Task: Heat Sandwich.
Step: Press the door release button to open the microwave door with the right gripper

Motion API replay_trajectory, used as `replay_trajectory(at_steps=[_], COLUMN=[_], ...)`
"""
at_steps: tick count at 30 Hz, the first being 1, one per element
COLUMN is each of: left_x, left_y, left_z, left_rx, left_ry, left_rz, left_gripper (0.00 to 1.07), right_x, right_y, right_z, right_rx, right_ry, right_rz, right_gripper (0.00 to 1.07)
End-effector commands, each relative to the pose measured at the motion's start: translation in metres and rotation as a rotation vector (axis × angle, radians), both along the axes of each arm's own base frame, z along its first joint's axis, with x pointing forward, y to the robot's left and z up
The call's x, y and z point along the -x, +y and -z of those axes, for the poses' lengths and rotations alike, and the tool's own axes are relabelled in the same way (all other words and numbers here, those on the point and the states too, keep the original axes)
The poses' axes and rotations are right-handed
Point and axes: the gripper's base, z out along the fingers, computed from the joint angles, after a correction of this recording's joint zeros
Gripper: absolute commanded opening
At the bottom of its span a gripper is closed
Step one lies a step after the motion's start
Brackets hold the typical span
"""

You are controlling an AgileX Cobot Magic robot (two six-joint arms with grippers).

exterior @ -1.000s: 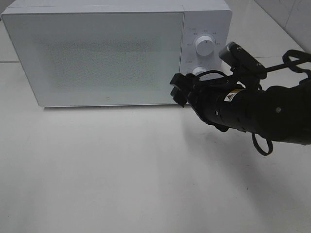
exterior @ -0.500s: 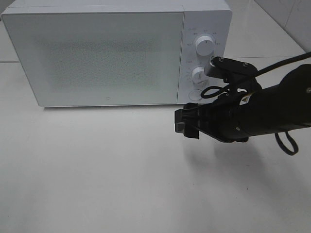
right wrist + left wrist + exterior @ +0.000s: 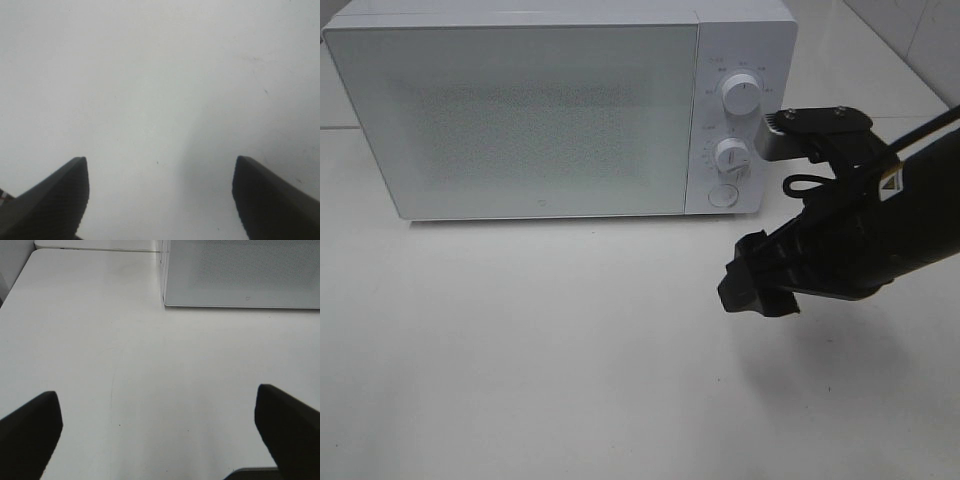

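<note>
While closed, microwave (image 3: 520,110) near right gripper (image 3: 748,288).

The right gripper (image 3: 742,288) draws back from the microwave (image 3: 520,110) panel and hangs lower over the table (image 3: 520,380), leaving the lower knob (image 3: 732,155) uncovered.

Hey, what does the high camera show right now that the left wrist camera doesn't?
Only the high view shows the upper knob, lower knob and round button on the microwave, plus the right gripper hovering over the table out in front of that panel. Only the left wrist view shows the left gripper, fingers spread wide, and the table's rounded corner. Both show the microwave's closed door and the white table. Neither shows the sandwich.
</note>
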Motion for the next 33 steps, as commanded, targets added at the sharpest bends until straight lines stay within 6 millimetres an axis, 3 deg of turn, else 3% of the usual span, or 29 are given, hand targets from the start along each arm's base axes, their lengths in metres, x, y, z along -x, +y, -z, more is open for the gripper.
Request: replay_trajectory(at_steps=[1, 13, 18, 33], left_x=[0.002, 0.002, 0.002, 0.002], left_y=[0.000, 0.000, 0.000, 0.000], left_z=[0.000, 0.000, 0.000, 0.000], left_rx=[0.001, 0.001, 0.001, 0.001], left_ry=[-0.024, -0.024, -0.024, -0.024], left_rz=[-0.006, -0.006, -0.006, -0.006], left_gripper=[0.98, 0.98, 0.98, 0.98], right_x=[0.010, 0.053, 0.084, 0.153], right_y=[-0.007, -0.033, -0.051, -0.100], right_z=[-0.014, -0.055, -0.078, -0.104], right_rx=[0.049, 0.108, 0.102, 0.099], right_ry=[0.010, -0.023, -0.073, -0.209], right_rz=[-0.056, -0.125, -0.137, -0.028], right_gripper=[0.76, 0.76, 0.76, 0.76])
